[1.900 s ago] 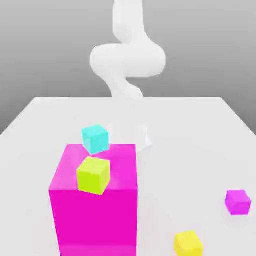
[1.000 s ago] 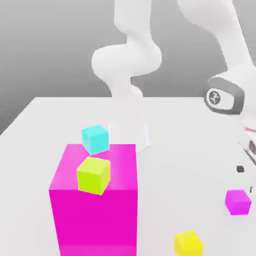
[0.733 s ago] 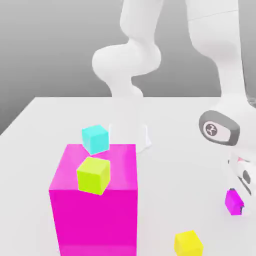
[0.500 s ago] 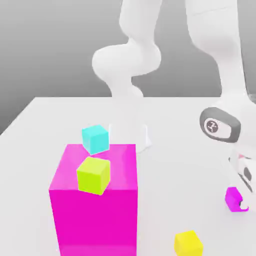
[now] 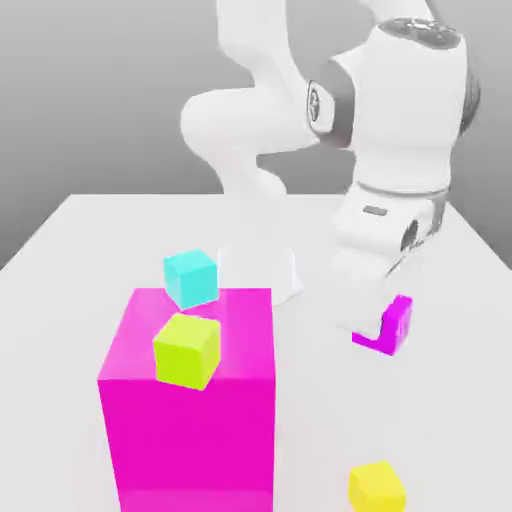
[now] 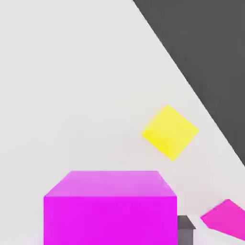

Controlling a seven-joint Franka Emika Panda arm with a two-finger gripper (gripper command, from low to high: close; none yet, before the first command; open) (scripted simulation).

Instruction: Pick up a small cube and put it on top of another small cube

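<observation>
Clearly, the tool (image 5: pixel 382 318) pinches the small purple cube (image 5: pixel 396 324) between its tips.

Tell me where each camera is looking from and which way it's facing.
Exterior view: off the arm, facing the robot across the table and looking somewhat down; the arm and its pincer show.
Hand view: on the hand, looking past the held small magenta cube toward the table; a dark piece beside that cube is probably part of the pincer.
Shared: both show the small magenta cube, the yellow cube and, apparently, the big magenta block.
</observation>
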